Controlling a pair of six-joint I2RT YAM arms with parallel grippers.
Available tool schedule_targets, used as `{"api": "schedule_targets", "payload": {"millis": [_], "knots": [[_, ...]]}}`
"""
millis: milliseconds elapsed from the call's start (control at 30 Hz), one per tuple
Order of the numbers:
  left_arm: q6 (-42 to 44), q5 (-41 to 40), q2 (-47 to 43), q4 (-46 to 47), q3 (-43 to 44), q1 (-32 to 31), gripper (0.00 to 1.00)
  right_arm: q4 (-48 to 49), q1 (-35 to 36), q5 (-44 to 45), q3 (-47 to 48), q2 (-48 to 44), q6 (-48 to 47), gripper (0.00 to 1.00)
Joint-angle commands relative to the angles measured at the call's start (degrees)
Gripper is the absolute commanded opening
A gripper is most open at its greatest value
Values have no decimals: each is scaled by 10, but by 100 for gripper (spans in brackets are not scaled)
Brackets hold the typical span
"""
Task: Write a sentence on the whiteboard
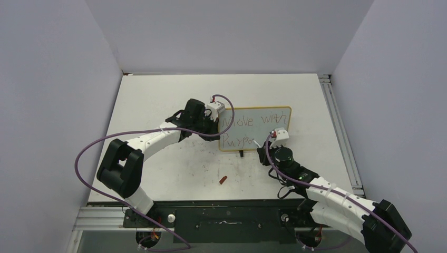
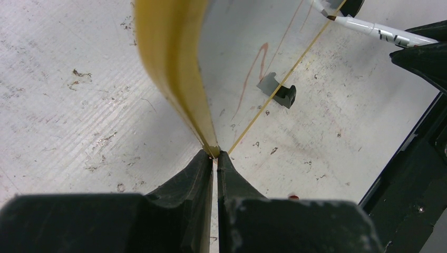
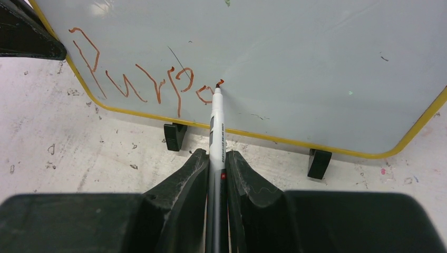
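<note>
Right pincer pinching marker, tip touching whiteboard, which stands on desk straight ahead. The sentence reaches "Purpo". Left pincer pressed onto yellow frame, a thin hold.

Risks: hard tip pressure rocks board out of that hold; marker slides back between the fingers and the stroke skips.

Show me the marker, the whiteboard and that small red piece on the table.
marker (image 3: 216, 113), right wrist view, white barrel.
whiteboard (image 3: 316, 63), right wrist view, bare face.
small red piece (image 1: 223, 179), top external view, its middle.
</note>
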Motion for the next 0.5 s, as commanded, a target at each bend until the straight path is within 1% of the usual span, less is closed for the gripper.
{"api": "schedule_targets", "payload": {"millis": [0,467], "knots": [[-1,16,-16,13,32,0,0,32,-5,-3,1,13,-5,5],[-1,16,-17,12,32,0,0,-14,-4,39,-6,-10,34,5]]}}
